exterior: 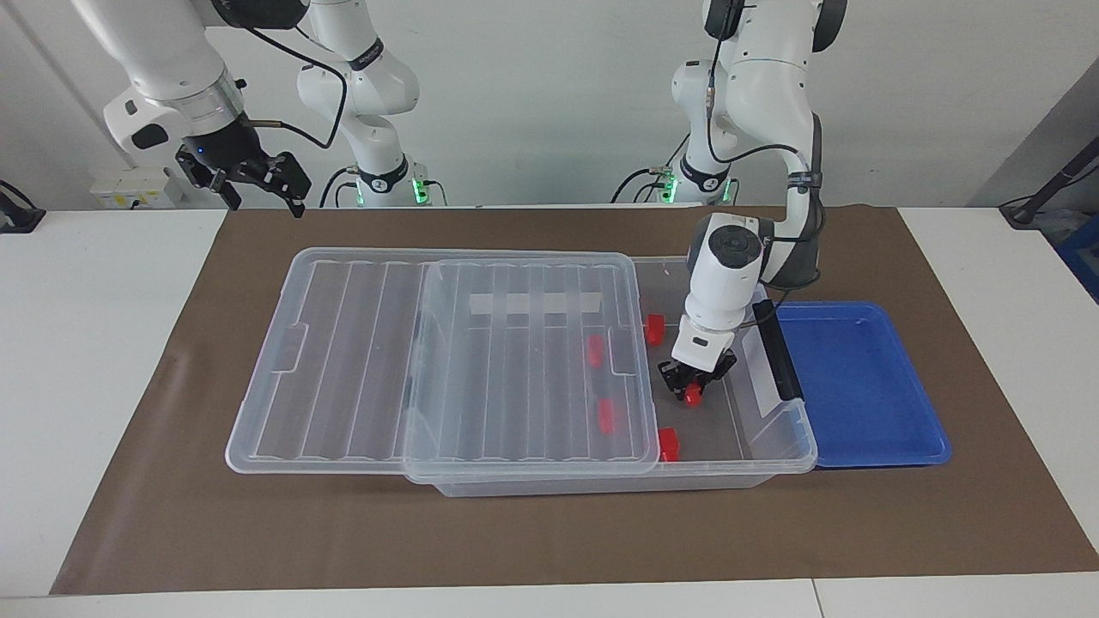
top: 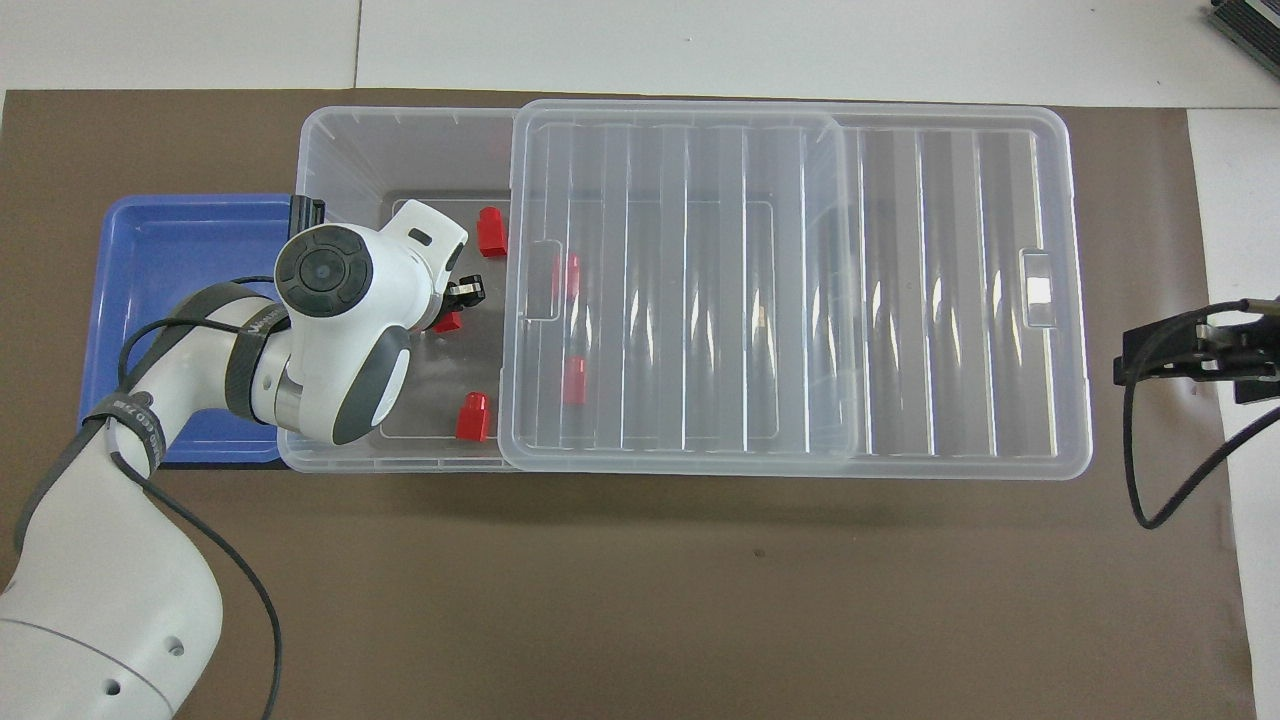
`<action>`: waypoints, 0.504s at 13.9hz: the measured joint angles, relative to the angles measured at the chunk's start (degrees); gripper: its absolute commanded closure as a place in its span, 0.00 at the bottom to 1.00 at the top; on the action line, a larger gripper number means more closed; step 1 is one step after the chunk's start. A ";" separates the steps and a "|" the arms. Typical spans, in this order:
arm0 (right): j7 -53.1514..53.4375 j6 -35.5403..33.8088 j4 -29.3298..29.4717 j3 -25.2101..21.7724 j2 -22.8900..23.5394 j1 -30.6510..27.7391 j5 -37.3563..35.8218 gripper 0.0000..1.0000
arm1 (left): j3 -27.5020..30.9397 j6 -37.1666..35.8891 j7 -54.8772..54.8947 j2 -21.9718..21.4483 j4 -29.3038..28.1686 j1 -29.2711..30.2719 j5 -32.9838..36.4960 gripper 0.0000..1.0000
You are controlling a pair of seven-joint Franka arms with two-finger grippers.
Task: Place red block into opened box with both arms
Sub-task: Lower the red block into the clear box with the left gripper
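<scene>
Over open end of box [exterior: 777, 446]: red block [exterior: 692, 394] clamped between left jaws.

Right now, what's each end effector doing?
Left end effector: closed on a red block, over the open end of the box.
Right end effector: open, empty, waiting raised.

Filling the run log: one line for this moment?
left gripper: shut on red block, inside box | right gripper: open, waiting | lid: slid partly aside
</scene>
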 measured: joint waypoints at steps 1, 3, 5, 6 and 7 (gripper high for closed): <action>0.00 0.00 0.00 0.00 0.00 0.00 0.00 0.00 | -0.01 0.36 0.09 0.08 -0.31 -0.03 0.00 1.00; 0.00 0.00 0.00 0.00 0.00 0.00 0.00 0.00 | -0.01 2.11 0.20 0.02 -1.01 -0.03 0.00 1.00; 0.00 0.00 0.00 0.00 0.00 0.00 0.00 0.00 | -0.01 2.69 0.24 -0.07 -1.28 -0.03 0.00 1.00; 0.00 0.00 0.00 0.00 0.00 0.00 0.00 0.00 | -0.01 2.78 0.25 -0.07 -1.30 -0.03 0.00 1.00; 0.00 0.00 0.00 0.00 0.00 0.00 0.00 0.00 | -0.01 2.85 0.26 -0.07 -1.31 -0.03 0.00 0.60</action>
